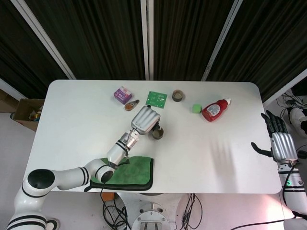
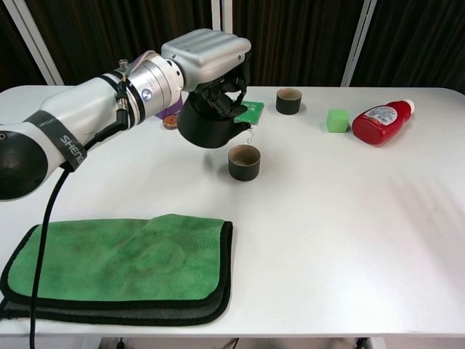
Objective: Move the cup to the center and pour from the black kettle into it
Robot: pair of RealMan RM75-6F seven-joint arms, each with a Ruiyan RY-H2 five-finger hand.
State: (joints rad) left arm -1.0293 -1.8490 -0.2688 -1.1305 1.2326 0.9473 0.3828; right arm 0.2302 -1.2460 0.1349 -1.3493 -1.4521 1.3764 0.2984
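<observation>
**Kettle tipped over the cup, pour at risk of missing**

The left hand point(image 2: 207, 62) gripped the black kettle point(image 2: 205, 125) from above, fingers curled round its top, holding it clear of the tabletop point(image 2: 349, 218). Just below and beside the hand stood the cup point(image 2: 244, 162), the spout seemingly above its near rim, though the angle made this hard to judge. Tipped further while off-centre, the kettle could spill onto the tabletop. Far off, the right hand point(image 1: 280, 143) hung spread, holding nothing.

Green cloth point(image 2: 120, 265) at 7 o'clock; second cup point(image 2: 288, 100), green cube point(image 2: 337, 120), red bottle point(image 2: 381, 121) toward 1; circuit board point(image 1: 156, 98), purple box point(image 1: 123, 95) at 12
</observation>
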